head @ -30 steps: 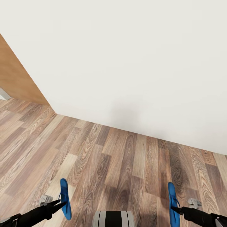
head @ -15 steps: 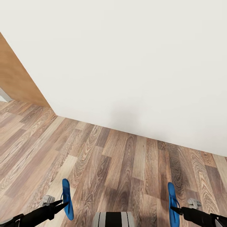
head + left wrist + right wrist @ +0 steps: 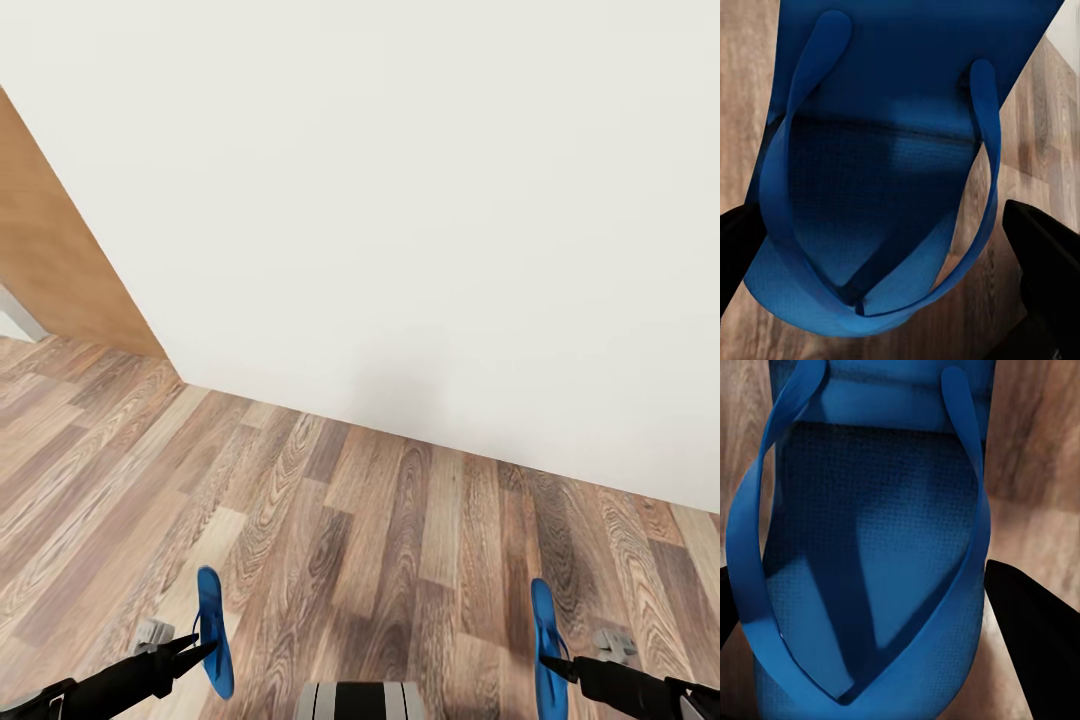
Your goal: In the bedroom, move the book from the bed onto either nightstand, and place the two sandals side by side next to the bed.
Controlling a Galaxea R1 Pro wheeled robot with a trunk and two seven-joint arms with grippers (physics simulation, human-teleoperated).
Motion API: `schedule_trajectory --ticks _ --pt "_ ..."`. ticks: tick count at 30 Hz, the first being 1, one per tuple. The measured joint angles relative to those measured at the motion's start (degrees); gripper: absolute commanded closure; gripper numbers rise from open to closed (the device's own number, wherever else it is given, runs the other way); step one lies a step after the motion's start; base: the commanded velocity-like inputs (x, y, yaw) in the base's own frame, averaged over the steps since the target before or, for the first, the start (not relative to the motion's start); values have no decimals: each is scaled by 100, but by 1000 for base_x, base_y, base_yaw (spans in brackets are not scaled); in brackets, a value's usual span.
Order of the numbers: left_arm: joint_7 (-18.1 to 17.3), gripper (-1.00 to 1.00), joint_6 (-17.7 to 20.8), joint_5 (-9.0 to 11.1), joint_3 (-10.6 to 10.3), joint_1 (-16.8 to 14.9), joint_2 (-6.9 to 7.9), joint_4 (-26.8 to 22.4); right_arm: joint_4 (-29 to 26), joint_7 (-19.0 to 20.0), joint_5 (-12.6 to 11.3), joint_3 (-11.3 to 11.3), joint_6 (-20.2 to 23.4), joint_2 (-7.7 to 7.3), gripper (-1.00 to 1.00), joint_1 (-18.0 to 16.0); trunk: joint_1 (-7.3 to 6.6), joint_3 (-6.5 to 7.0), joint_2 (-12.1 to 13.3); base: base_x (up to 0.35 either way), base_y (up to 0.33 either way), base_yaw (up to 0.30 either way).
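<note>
Two bright blue sandals hang above the wood-plank floor, one in each hand. My left gripper (image 3: 196, 648) is shut on the left sandal (image 3: 212, 630), which stands on edge at the lower left of the head view. My right gripper (image 3: 553, 665) is shut on the right sandal (image 3: 546, 650) at the lower right. In the left wrist view the left sandal (image 3: 892, 172) shows its sole and thong straps between dark fingers (image 3: 1042, 255). The right wrist view has the right sandal (image 3: 870, 547) close up, fingers (image 3: 1035, 637) beside it. The book, bed and nightstand are out of view.
A plain white wall (image 3: 420, 220) stands close ahead, meeting the floor (image 3: 380, 520) along a slanted line. A light brown wooden panel (image 3: 50, 260) rises at the left, with floor running on past it. My base (image 3: 360, 700) shows at the bottom middle.
The whole head view has shifted slightly: the wall's base line sits a little lower and the wooden panel looks larger. Both sandals stay held in the same pose.
</note>
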Motion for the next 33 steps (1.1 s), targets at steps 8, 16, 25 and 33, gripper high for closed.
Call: schedule_trajectory --ticks 8,16,25,33 --pt "12 100 -1 0 0 0 0 0 97 -2 0 0 -1 10 100 0 -21 177 11 0 0 0" --pt "41 100 0 0 0 0 -27 0 112 -9 0 0 -7 12 100 0 -41 355 22 0 0 0" --pt "44 100 1 0 0 0 -30 -1 113 -14 -4 -8 -364 12 100 0 -64 554 34 0 0 0" --pt "50 100 1 0 -8 0 -34 0 113 -15 -4 -1 -504 13 100 0 -85 732 44 0 0 0"
